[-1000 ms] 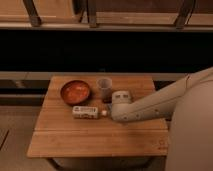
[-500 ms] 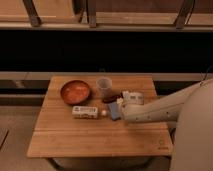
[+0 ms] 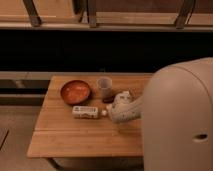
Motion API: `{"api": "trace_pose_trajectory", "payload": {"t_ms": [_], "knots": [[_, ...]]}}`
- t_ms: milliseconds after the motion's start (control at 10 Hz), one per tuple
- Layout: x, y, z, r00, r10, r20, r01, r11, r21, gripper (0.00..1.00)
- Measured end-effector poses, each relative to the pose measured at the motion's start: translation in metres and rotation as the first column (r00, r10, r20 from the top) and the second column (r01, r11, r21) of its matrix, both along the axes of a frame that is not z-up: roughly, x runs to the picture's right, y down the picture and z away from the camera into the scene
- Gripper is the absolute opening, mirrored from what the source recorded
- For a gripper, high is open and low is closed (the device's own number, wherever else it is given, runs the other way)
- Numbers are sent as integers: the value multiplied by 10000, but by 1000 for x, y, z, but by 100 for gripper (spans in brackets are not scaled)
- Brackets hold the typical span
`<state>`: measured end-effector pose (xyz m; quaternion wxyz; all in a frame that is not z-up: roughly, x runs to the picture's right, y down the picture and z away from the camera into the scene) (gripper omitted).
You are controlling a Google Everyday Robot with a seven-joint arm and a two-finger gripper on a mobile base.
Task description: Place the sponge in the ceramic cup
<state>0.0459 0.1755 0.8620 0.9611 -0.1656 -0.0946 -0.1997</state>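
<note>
The gripper (image 3: 121,98) is a pale, rounded, plastic-looking shape low over the table (image 3: 65,140), just right of the ceramic cup (image 3: 104,87). Whether it is open or clamped on anything cannot be told. A small dark lump sits at the foot of the cup against the gripper's edge. It is outside the cup, and it is unclear whether it is held or lying on the wood. The cup is a plain, pale, upright cylinder with a matte look. Behind the gripper, the smooth cream arm (image 3: 127,112) bends back into the broad, rounded robot body (image 3: 180,120), which covers the right end of the table. Left of the cup is a shallow round bowl (image 3: 75,92), orange-red inside with a darker rim. In front of the bowl a white bottle (image 3: 85,112) lies on its side, its cap end towards the arm. The table is slatted, light-brown wood with visible plank lines. Since half a second ago the gripper has moved a little closer to the cup and the dark lump has stayed at the cup's base. The robot body now fills more of the right side, while the bowl, cup and bottle are where they were. The bottle's label has dark print that cannot be read.
</note>
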Motion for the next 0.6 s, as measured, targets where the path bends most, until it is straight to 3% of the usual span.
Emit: {"api": "trace_pose_trajectory", "payload": {"t_ms": [400, 600], "knots": [[34, -46, -9, 9923, -291, -1201, 366, 9975, 609, 80], [40, -51, -9, 9878, -286, -1533, 386, 9973, 627, 80]]}}
